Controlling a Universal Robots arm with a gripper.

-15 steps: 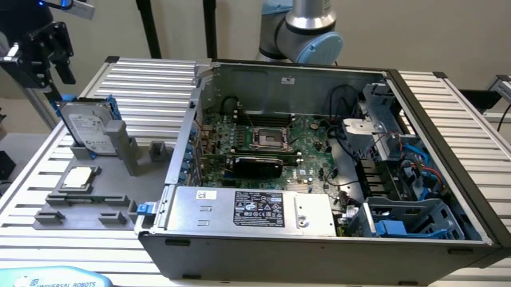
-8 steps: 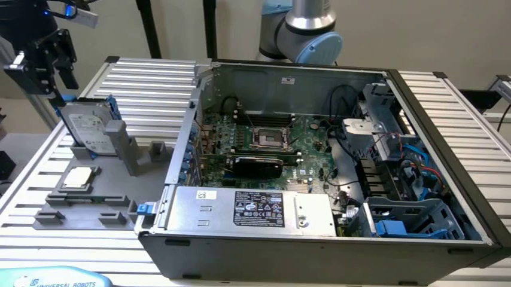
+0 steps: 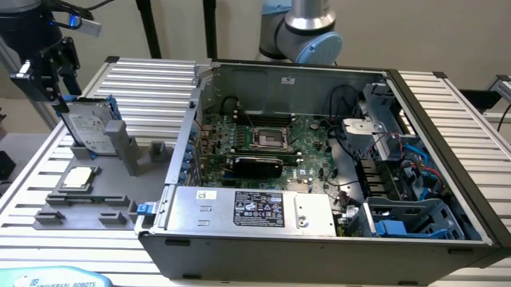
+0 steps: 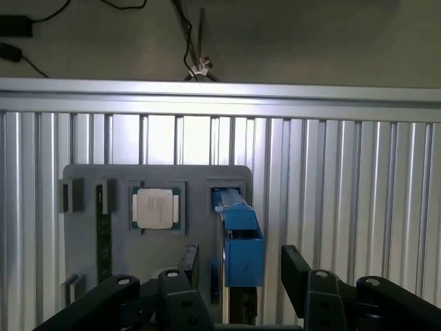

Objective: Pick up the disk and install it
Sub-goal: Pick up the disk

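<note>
The disk point(image 3: 86, 130) stands on edge in a slot of the grey fixture plate point(image 3: 80, 206), at the exterior view's left; its silver face with white label and its blue carrier frame both show. Seen from the wrist, the blue top edge of the disk point(image 4: 240, 243) runs between my two black fingers point(image 4: 189, 265). My gripper point(image 3: 57, 95) hangs just above the disk's upper end, open. The same gripper point(image 4: 241, 272) straddles the blue edge with a gap on each side and touches nothing.
A small square silver chip point(image 3: 78, 177) lies in a pocket of the fixture plate, near the disk. The open computer case point(image 3: 319, 149) takes up the middle and right of the slatted table point(image 3: 152, 78), with a blue drive cage point(image 3: 407, 218) in its near right corner.
</note>
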